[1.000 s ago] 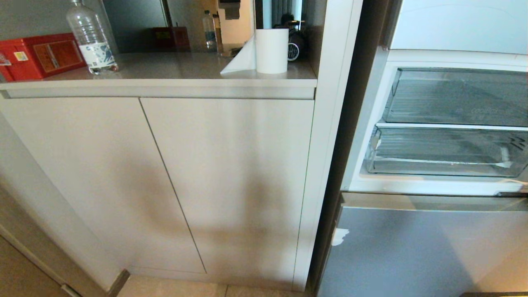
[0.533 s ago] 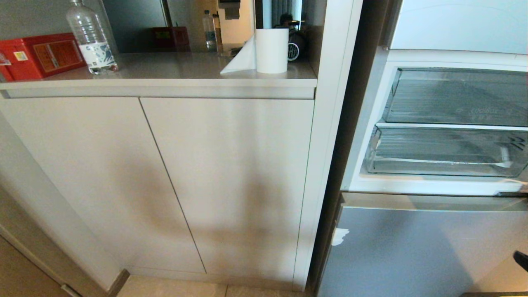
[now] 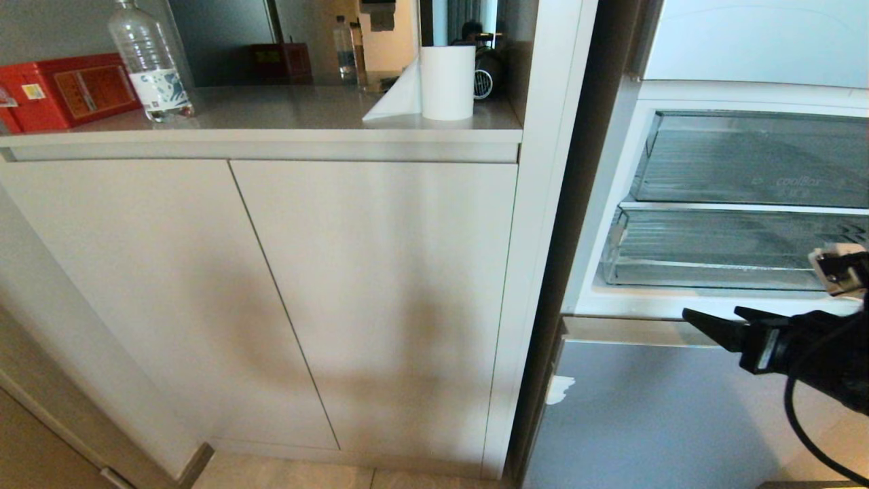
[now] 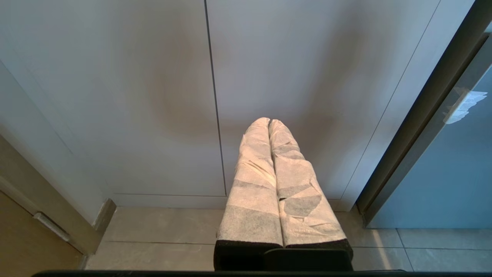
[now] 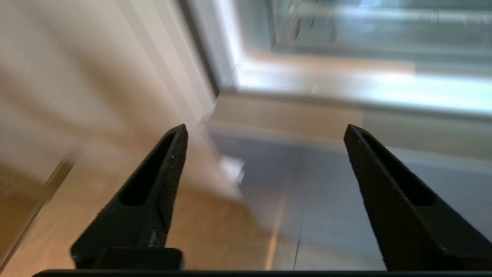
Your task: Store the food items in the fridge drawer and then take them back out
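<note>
Head view, item one: your right gripper [image 3: 713, 318], entering from the lower right edge, jaws spread wide and holding nothing, tips aimed leftward along the fridge front.

Item two: the fridge drawer [image 3: 719, 275], clear plastic with ribbed floor, the lower of two in the open compartment. It lies just above and beyond the jaws, its long axis running side to side across the fridge. No food items show in any view; you cannot tell where they are.

Item three: the lettered upper drawer [image 3: 753, 159], not your target.

Item four: your left gripper [image 4: 269, 122], padded fingers pressed together and empty, low before the cabinet doors [image 3: 271, 292], well apart from the fridge. Judgement: the right arm is the nearer, and must rise to meet the front lip.
</note>
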`<state>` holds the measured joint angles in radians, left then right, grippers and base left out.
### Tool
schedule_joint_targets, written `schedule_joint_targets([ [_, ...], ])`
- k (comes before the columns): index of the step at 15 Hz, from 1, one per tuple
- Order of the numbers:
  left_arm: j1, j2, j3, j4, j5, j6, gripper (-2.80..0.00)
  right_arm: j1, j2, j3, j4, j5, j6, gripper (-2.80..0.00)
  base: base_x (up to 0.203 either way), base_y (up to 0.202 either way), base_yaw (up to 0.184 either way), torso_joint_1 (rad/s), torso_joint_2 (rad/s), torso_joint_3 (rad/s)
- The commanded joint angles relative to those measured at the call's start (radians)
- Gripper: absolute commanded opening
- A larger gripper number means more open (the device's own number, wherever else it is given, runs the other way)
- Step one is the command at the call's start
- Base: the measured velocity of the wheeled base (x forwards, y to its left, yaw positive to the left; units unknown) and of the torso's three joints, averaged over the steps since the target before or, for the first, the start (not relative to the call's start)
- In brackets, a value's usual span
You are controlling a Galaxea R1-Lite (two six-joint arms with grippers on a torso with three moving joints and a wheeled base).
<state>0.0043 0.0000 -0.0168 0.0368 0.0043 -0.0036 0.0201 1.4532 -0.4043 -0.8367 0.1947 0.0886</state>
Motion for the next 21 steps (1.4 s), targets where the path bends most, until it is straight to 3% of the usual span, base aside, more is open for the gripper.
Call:
schedule_joint_targets([
  [1, 0.0, 0.002, 0.0, 0.0, 0.0, -0.001, -2.8, 0.012, 0.272, -0.03, -0.25, -0.055, 0.001, 0.0, 0.0, 0.0, 0.0, 0.0, 0.0, 0.0],
  [3, 0.0, 0.002, 0.0, 0.0, 0.0, 0.0, -2.8, 0.058, 0.355, -0.063, -0.417, -0.169, -0.002, 0.0, 0.0, 0.0, 0.0, 0.0, 0.0, 0.0],
  [10, 0.0, 0.002, 0.0, 0.0, 0.0, 0.0, -2.8, 0.137, 0.48, -0.234, -0.443, -0.293, -0.001, 0.0, 0.0, 0.0, 0.0, 0.0, 0.0, 0.0],
  [21, 0.0, 0.002, 0.0, 0.0, 0.0, -0.001, -2.8, 0.136, 0.541, -0.363, -0.443, -0.347, 0.005, 0.0, 0.0, 0.0, 0.0, 0.0, 0.0, 0.0],
])
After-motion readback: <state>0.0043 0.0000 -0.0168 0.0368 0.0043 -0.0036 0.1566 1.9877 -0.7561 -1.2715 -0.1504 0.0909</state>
